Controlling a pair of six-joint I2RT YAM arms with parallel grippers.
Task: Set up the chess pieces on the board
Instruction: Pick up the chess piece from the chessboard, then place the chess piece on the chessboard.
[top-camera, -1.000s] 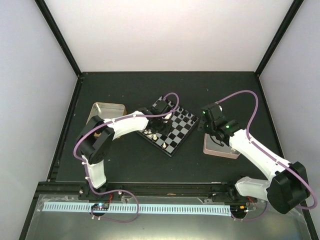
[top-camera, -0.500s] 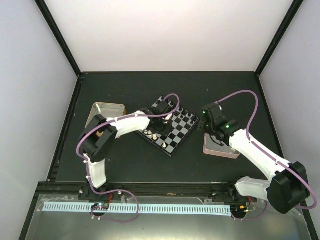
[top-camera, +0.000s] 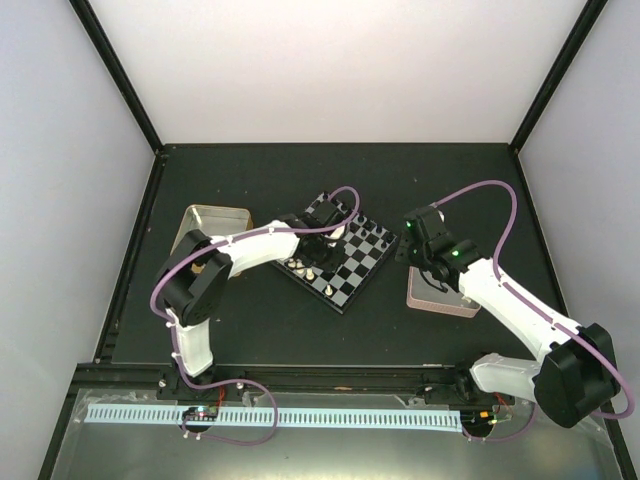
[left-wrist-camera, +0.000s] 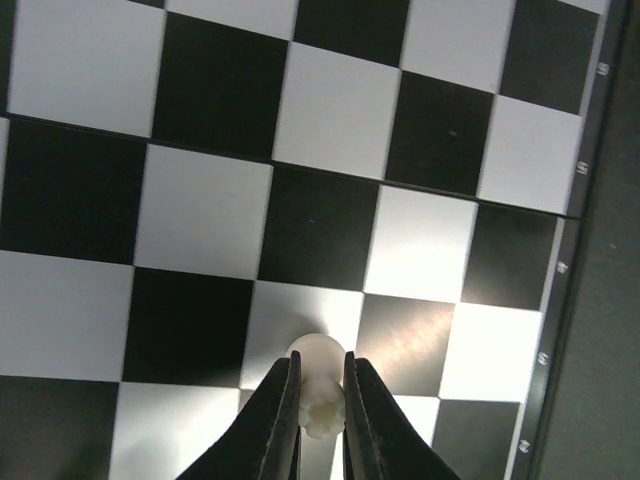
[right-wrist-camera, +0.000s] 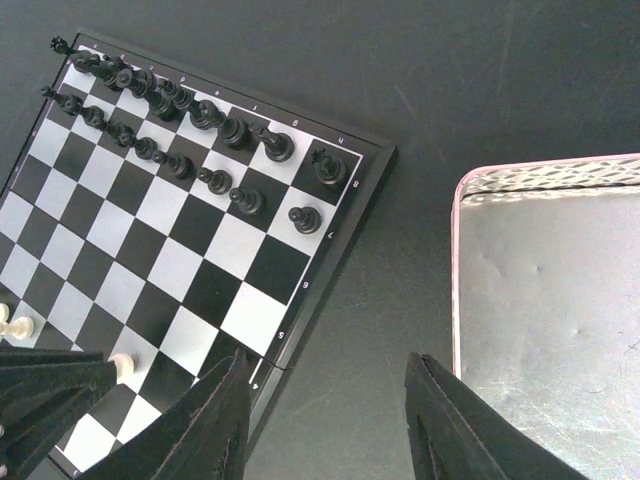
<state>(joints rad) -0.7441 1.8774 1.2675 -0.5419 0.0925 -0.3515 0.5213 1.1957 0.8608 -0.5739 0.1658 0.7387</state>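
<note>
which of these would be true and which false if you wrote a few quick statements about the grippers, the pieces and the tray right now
1. The left gripper is pinching a cream-white piece. True.
2. The right gripper holds a black chess figure. False: its jaws stand open with nothing between them, above the bare table.
3. The black pieces stand in two rows along one edge of the board. True.
4. The pink tray lies on top of the board. False: it lies on the table beside the board, with a gap between them.
</note>
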